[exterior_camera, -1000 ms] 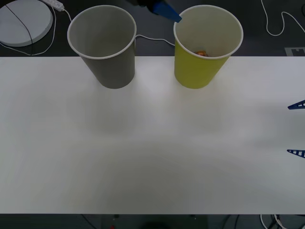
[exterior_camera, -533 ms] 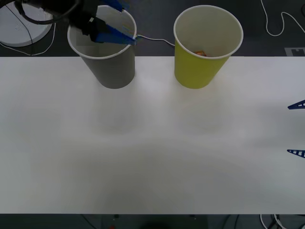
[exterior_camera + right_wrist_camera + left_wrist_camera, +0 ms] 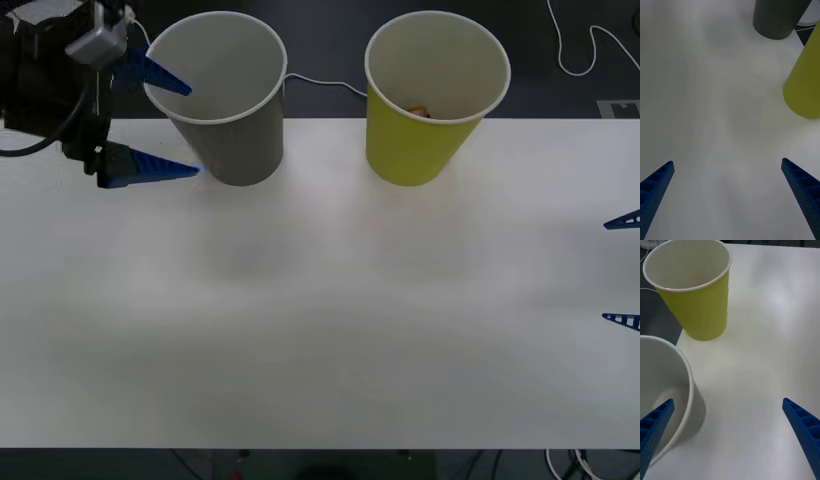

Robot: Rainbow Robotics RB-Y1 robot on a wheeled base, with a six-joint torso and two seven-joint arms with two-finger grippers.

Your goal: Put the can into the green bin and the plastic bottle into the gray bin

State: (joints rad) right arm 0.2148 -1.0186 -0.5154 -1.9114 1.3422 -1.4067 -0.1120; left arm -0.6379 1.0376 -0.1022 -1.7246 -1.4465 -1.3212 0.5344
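Two bins (image 3: 222,110) (image 3: 425,110) upright, left tool (image 3: 172,128) spread beside gray bin

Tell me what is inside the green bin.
In the front view, a small orange object, apparently the can, lies low inside the green bin. The near wall hides most of it and the bin's floor.
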